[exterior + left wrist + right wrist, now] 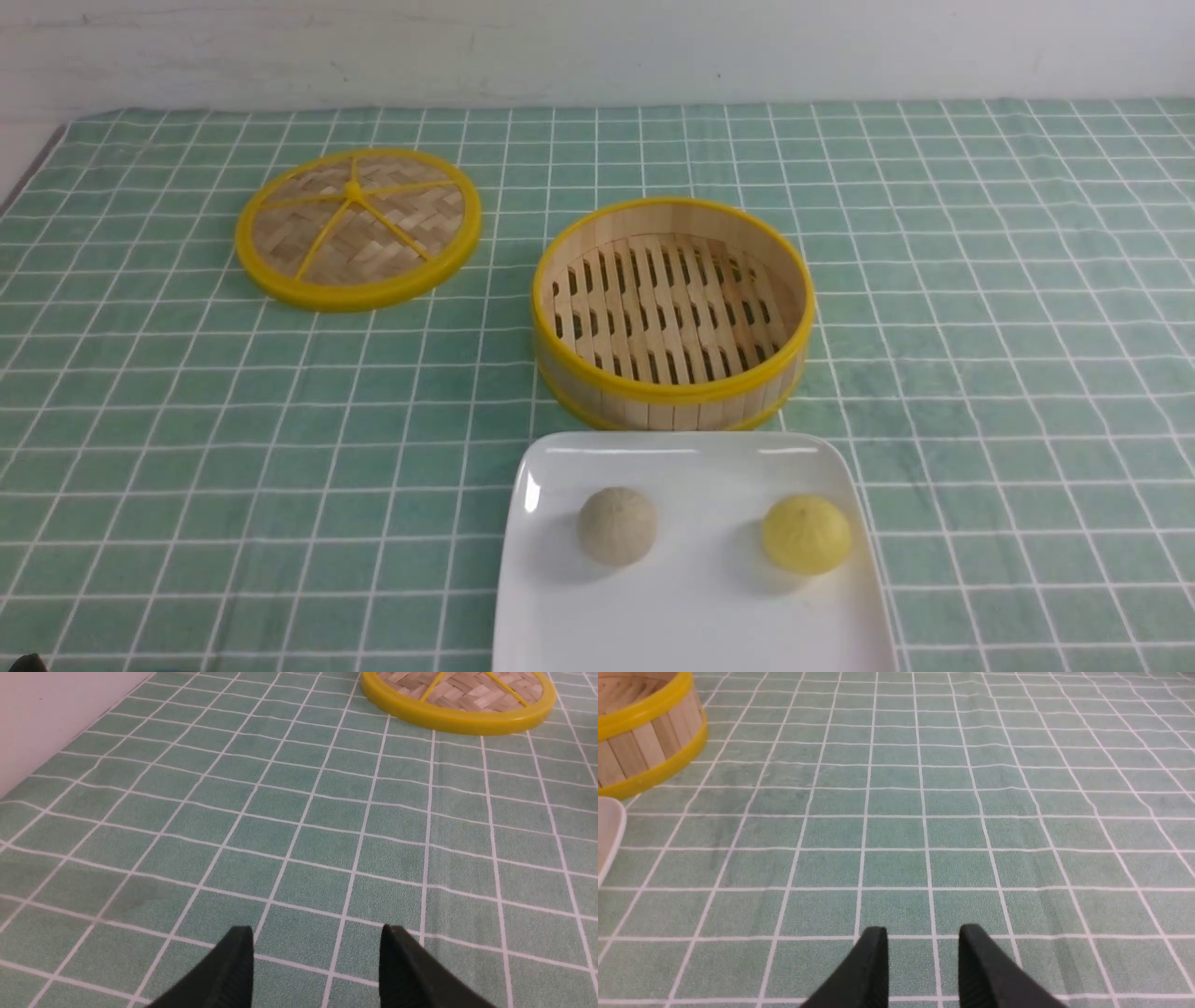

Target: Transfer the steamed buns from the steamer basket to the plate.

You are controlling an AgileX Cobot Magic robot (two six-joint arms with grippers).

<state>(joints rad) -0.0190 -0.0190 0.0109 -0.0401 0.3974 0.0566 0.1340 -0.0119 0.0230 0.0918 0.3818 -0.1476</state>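
Observation:
Two steamed buns rest on the white square plate [691, 616] at the front: a pale beige-grey bun [616, 525] on its left half and a bright yellow bun [806, 534] on its right half. Behind the plate stands the bamboo steamer basket [672, 313], its slatted floor bare. Neither gripper shows in the front view. In its wrist view my left gripper [317, 933] hangs open over bare cloth with nothing between its fingers. My right gripper [923, 933] is open by a narrower gap, also over bare cloth, with the basket wall [644, 737] and a plate corner [609, 830] off to one side.
The flat woven lid [358, 227] with yellow rim and spokes lies at the back left; its rim [458, 716] shows ahead of the left gripper. A green checked cloth [980, 327] covers the table. A white wall runs along the far edge.

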